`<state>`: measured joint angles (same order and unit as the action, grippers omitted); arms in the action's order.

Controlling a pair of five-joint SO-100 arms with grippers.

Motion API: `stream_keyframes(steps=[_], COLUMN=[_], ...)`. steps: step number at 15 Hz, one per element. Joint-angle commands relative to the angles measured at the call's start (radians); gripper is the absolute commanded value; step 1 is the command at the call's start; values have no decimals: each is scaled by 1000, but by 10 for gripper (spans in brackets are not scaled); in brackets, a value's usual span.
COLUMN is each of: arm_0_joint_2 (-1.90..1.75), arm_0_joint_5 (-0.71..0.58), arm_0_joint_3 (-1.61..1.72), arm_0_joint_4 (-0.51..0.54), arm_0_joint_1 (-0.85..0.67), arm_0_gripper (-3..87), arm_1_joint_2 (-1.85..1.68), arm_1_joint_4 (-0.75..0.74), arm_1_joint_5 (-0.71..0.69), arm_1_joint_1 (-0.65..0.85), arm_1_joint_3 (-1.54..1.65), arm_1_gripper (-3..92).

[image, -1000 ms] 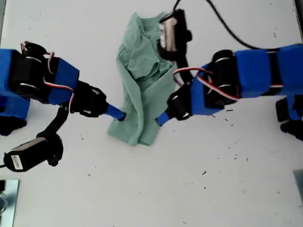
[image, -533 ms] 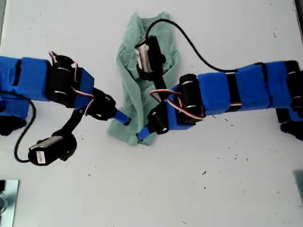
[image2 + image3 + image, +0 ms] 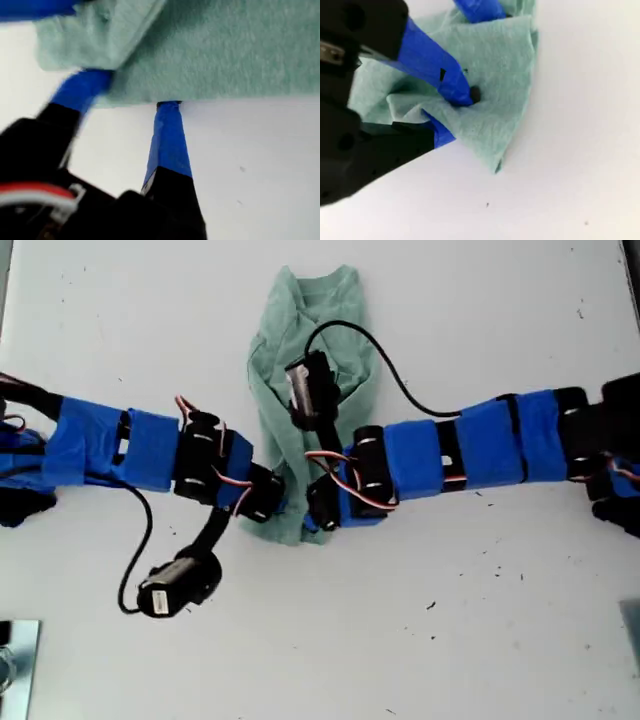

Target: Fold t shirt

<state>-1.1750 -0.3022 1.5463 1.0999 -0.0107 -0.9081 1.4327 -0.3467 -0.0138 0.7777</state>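
The pale green t shirt (image 3: 322,310) lies crumpled in a long strip on the white table, neck end at the far side. My first gripper (image 3: 279,508) comes in from the exterior view's left and stands open at the shirt's near hem (image 3: 225,50). One blue finger touches the hem and the other is tucked under a fold. My second gripper (image 3: 313,522) reaches in from the exterior view's right. It is closing on a bunched fold of the shirt (image 3: 495,60) near the near corner. The two grippers (image 3: 127,95) (image 3: 457,117) sit close together.
The first arm's wrist camera (image 3: 168,590) hangs over the table near the front. The second arm's camera (image 3: 308,390) and its black cable (image 3: 400,380) sit above the shirt. A metal object (image 3: 15,660) shows in the exterior view's bottom left corner. Bare white table (image 3: 420,640) spreads in front.
Both arms have stretched inward along the shirt's near end, and their grippers have come close together. The second gripper slid from the shirt's side edge to its near corner.
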Motion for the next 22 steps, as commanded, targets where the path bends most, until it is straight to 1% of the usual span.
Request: stream_keyframes(steps=[1,3,4,5,7,9,11,12,14,16,18,19,22], arm_0_joint_2=[2,0,-5,-37,-110,-104,-133,-187,-302,-405,-460,-477,-520], arm_0_joint_5=[44,72,98,127,178,173,140,112,9,-81,-146,-166,-184], arm_0_joint_3=[-106,-305,-383,-410,-408,-408,-399,-385,-373,-368,-284,-229,-31], arm_0_joint_4=[55,167,193,175,103,78,109,118,152,193,190,172,60], arm_0_joint_1=[97,181,227,276,342,324,244,181,8,-183,-350,-407,-502], arm_0_gripper=[-2,-2,-2,-2,-2,-2,-2,-2,-2,-2,-2,-2,4], arm_1_joint_2=[-44,-213,-298,-360,-446,-443,-456,-474,-506,-514,-512,-509,-494], arm_1_joint_4=[64,140,160,178,172,129,104,78,23,-71,-147,-187,-282], arm_1_joint_5=[-9,-43,-64,-77,-71,-106,-164,-227,-354,-462,-502,-511,-522], arm_1_joint_1=[-44,-89,-121,-163,-216,-179,-81,-8,161,302,407,439,494], arm_1_joint_3=[5,6,21,21,29,60,71,69,75,80,123,166,238], arm_1_gripper=[8,8,8,8,9,9,9,9,9,9,9,9,11])
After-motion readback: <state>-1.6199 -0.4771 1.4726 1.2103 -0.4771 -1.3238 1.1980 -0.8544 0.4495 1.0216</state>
